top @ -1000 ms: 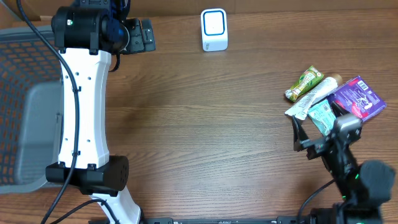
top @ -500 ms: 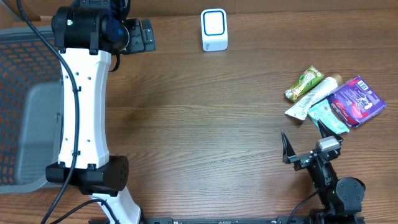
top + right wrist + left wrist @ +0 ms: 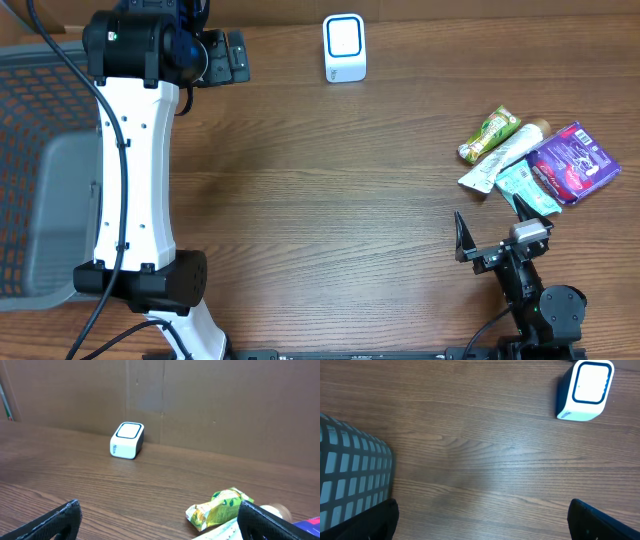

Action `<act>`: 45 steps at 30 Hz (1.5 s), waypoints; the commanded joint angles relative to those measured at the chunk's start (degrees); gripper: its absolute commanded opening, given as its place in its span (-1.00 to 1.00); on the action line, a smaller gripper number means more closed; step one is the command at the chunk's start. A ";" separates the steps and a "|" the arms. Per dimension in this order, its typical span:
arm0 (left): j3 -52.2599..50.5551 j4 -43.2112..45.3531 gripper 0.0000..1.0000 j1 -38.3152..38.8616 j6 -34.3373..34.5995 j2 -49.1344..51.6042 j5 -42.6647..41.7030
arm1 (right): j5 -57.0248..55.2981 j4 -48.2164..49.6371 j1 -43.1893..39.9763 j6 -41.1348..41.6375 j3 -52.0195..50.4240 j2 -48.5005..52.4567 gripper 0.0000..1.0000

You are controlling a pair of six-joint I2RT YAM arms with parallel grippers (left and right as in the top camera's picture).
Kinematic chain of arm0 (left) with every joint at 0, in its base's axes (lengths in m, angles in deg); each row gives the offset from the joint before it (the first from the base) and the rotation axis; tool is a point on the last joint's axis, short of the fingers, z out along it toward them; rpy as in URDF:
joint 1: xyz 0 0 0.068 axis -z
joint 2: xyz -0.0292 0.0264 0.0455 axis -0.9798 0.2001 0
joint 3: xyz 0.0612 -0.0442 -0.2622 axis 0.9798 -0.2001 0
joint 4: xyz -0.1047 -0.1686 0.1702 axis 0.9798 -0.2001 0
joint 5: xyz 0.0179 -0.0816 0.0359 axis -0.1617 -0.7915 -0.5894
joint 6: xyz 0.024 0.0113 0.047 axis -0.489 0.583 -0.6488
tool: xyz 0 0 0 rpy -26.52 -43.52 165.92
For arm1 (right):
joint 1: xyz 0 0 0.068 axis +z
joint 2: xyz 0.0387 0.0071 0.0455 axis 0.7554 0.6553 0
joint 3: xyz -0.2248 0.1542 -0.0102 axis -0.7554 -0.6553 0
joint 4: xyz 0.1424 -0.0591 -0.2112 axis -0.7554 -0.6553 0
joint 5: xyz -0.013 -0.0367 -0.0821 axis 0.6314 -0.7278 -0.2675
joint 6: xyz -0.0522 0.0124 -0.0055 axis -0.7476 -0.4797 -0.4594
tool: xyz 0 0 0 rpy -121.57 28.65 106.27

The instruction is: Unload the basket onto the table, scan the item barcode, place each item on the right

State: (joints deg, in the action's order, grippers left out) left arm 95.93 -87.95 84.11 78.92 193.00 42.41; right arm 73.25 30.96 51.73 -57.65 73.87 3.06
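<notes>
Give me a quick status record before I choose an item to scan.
scanner: white scanner, far side, nothing held up to it
items: green snack packet, white tube, teal sachet, purple packet, piled together on the right
left fingers: open, empty, between the basket and the scanner
right fingers: open, empty, just short of the pile
progress: no item picked up yet

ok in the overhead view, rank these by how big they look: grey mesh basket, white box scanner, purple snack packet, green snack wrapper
1. grey mesh basket, largest by far, partly out of frame
2. purple snack packet
3. white box scanner and green snack wrapper: too alike to rank
</notes>
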 commanded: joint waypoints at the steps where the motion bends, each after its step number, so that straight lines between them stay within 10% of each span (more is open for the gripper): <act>1: 0.26 0.22 0.99 0.37 -0.13 0.28 0.13 | -0.57 0.20 0.26 0.55 -0.57 -0.68 1.00; 21: -4.85 4.22 0.99 0.37 -6.88 -4.61 5.46 | -0.57 0.20 0.26 0.55 -0.57 -0.68 1.00; 34: -76.41 59.47 0.99 -4.11 -20.31 -53.79 -4.44 | -0.57 0.20 0.26 0.55 -0.57 -0.68 1.00; 45: -115.01 80.06 0.99 -6.86 -26.47 -84.63 -4.39 | -0.57 0.20 0.26 0.55 -0.57 -0.68 1.00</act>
State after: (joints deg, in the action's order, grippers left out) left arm -14.19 -10.18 77.59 56.41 112.86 38.67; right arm 73.12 30.83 51.73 -57.65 73.87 2.95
